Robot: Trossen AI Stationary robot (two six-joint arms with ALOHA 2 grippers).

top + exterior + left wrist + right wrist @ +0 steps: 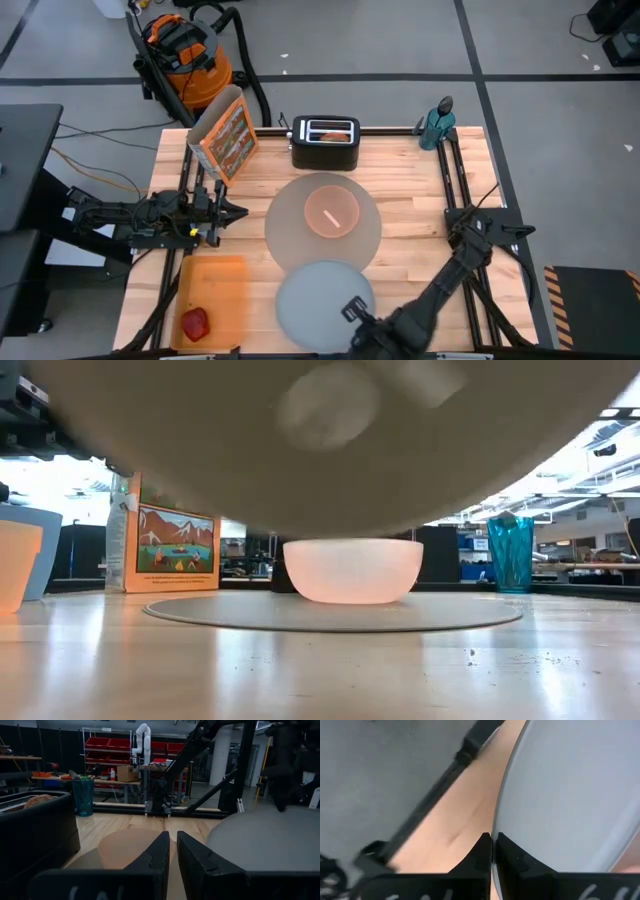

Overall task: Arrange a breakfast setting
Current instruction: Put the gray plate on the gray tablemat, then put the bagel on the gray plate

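The grey plate (318, 295) hangs over the table's near middle, held by my right gripper (352, 310). Its underside (330, 430) fills the top of the low view. The pink bowl (332, 213) stands on the round grey-brown mat (290, 235), with a pale slim thing (333, 217) inside it. The red apple (194, 323) lies on an orange tray (220, 285) at the near left. A blue cup (38, 550) shows at the low view's left edge. My left gripper (228, 212) is slightly open and empty, left of the mat. My right gripper pinches the plate's rim (498, 820) between its two fingers, one on each face, at the plate's near right side (348, 305). The fingers come nearly straight down from the table's near right. The plate is lifted clear of the table, about level.
A black toaster (325, 142) stands at the far middle, a cereal box (228, 135) at the far left and a teal bottle (437, 125) at the far right. Bare wood lies right of the mat.
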